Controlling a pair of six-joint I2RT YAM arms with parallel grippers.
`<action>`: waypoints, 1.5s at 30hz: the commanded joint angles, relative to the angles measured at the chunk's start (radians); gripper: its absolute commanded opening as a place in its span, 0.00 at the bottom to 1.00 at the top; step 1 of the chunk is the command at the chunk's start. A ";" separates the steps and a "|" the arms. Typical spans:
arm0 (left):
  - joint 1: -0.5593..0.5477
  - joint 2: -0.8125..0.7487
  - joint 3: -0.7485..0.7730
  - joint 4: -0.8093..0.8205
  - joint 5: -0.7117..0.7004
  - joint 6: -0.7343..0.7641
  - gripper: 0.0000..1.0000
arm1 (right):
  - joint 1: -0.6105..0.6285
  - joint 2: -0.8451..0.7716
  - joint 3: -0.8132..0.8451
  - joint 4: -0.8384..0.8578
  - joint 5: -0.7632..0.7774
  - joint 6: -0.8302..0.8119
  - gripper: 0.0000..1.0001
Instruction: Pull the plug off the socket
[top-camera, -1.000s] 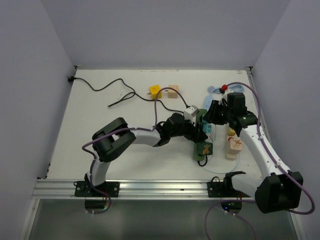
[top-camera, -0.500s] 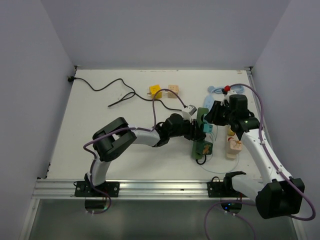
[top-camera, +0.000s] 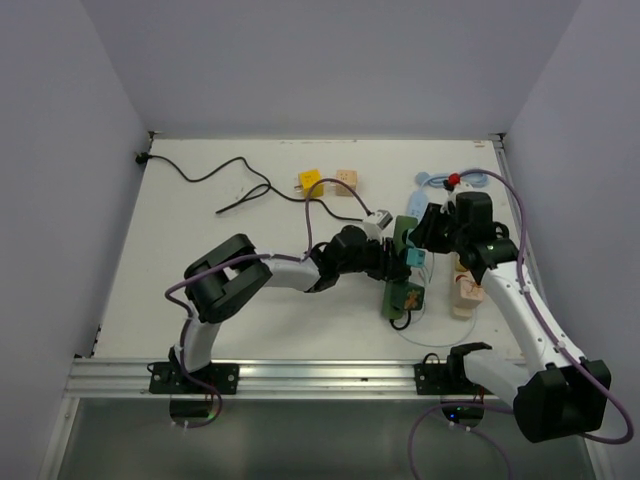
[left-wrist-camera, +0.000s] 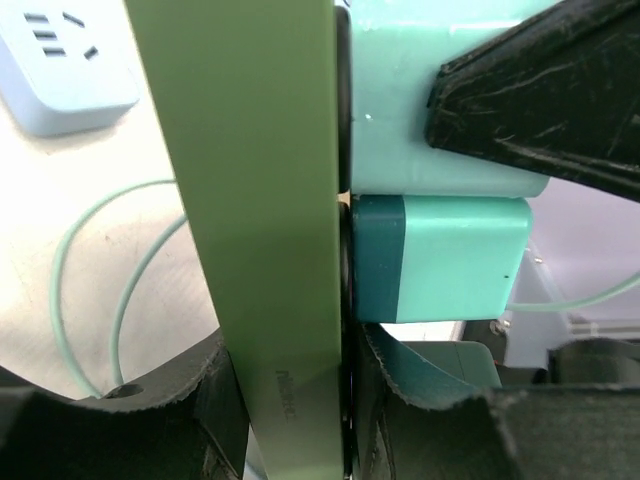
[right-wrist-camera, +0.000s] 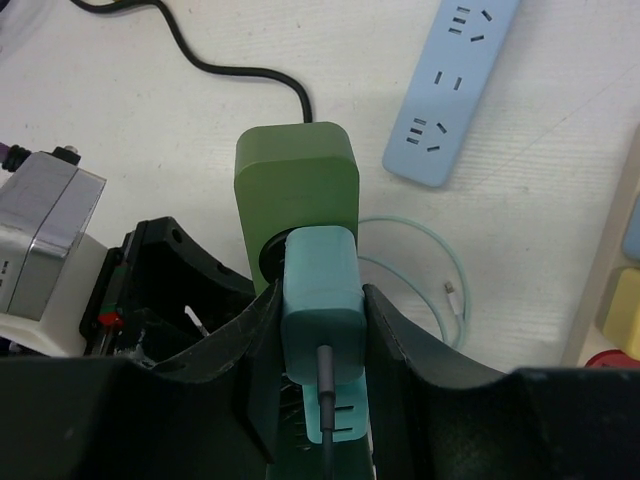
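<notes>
Left tool on the socket, right tool on the plug; open table leftward.

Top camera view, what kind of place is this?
Probably a robot lab test cell: a white table boxed in by bare walls, the left arm and right arm bolted to a metal rail, and a green power strip with a teal plug set out as props.

- The white table is carrying everything you are working over.
- A black cable is snaking across it, well to the left of your left gripper and beyond it.
- A yellow cube and a peach cube are sitting near each other beyond that gripper.
- A light blue power strip is lying beyond your right gripper.
- A thin mint cable is looping on the near side of both grippers.
- A cream strip is lying to the right gripper's right.
</notes>
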 joint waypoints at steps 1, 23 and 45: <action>0.053 -0.050 -0.091 0.126 0.051 -0.053 0.00 | 0.009 -0.045 -0.014 0.078 -0.001 0.045 0.00; 0.142 -0.108 -0.172 0.202 0.133 -0.039 0.00 | -0.110 -0.033 -0.043 0.113 -0.147 0.103 0.00; 0.136 -0.133 -0.120 -0.027 0.027 -0.019 0.00 | -0.004 -0.063 -0.038 0.082 0.010 0.109 0.00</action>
